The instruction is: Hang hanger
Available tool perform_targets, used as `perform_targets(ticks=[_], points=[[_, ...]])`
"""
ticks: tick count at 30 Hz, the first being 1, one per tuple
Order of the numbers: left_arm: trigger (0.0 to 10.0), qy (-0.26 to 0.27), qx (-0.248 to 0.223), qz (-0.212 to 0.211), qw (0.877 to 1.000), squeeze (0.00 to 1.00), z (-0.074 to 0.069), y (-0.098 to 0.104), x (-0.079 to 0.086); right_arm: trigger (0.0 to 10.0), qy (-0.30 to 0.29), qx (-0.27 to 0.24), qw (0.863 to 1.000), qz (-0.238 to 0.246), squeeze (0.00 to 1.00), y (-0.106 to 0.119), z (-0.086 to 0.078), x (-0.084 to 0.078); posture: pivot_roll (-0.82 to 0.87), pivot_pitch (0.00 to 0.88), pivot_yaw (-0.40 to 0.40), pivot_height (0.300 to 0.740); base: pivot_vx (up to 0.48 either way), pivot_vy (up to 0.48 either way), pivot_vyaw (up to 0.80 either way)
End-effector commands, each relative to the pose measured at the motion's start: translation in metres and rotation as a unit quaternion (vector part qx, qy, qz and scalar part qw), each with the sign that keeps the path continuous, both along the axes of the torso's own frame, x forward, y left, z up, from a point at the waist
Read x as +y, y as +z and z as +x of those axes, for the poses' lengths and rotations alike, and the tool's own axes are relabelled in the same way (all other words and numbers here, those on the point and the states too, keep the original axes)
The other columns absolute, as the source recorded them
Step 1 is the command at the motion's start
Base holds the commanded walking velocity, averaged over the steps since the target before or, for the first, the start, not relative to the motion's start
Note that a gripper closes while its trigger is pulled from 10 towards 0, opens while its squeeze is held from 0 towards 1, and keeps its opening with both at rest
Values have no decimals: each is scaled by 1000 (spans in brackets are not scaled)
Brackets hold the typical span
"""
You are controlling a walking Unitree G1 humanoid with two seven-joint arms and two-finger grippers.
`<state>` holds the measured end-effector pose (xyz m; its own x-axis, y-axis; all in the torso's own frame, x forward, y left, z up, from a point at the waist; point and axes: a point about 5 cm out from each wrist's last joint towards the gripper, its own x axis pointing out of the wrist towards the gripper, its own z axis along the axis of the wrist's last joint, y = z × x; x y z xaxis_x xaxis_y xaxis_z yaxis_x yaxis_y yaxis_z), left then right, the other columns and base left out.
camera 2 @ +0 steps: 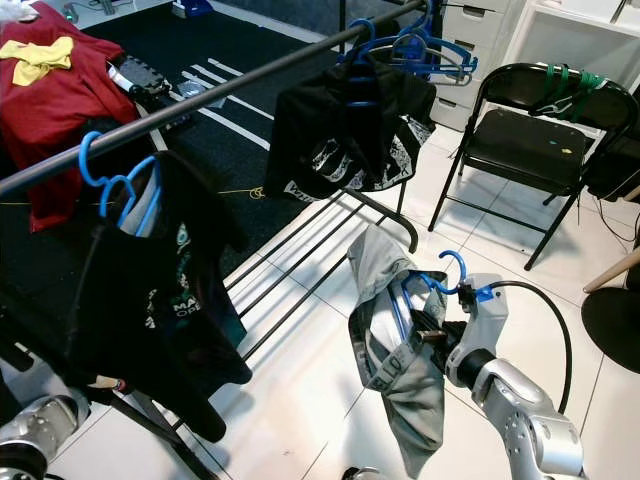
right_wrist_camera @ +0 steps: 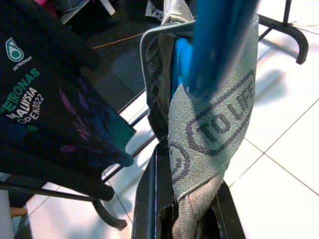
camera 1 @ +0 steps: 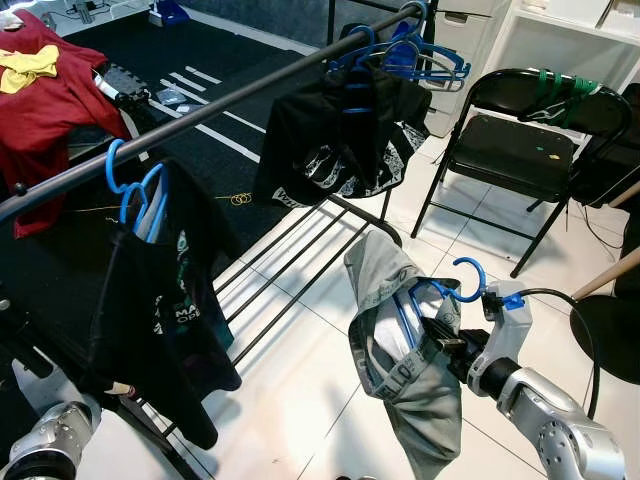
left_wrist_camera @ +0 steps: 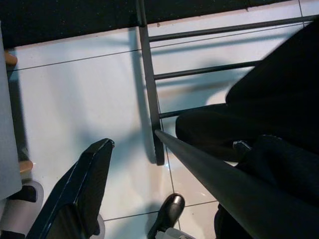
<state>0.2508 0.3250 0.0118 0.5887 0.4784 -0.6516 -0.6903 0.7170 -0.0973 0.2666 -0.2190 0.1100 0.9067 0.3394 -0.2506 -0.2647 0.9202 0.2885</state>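
Task stage: carrying, not yet hung. The right gripper (camera 1: 440, 335), at about 5 o'clock in the head views, is clamped on the blue plastic hanger (camera 1: 455, 285) and the waistband of the grey fabric garment (camera 1: 400, 360) draped over it. The hanger's hook is free, well below the dark metal clothes-rack rail (camera 1: 230, 100), which runs from 9 to 1 o'clock and carries black printed shirts (camera 1: 160, 310) on blue hangers. Remaining: lift and hook over the rail. The left gripper (left_wrist_camera: 124, 209), fingers apart and empty, hangs near the rack foot.
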Motion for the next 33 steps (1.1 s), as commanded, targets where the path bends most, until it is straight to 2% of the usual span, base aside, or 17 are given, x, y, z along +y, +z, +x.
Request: perform_targets(ticks=[1,8,18,33], points=[[10000,9,57,17,998,0,-19,-13,5,10000,-3,-1,1000,0,0,1,-3,-3,-34,204,41,740,0,0,0],[10000,2,53,28,998,0,-16,-10,4,10000,-3,-1,1000,0,0,1,-3,-3,-34,204,41,740,0,0,0],[10000,-18,18,40,999,0,-7,-3,2,10000,-2,-1,1000,0,0,1,-3,-3,-33,205,39,740,0,0,0],[10000,-39,13,48,998,0,-5,-4,-3,10000,-1,1,1000,-1,0,1,-3,-4,-35,204,39,740,0,0,0]])
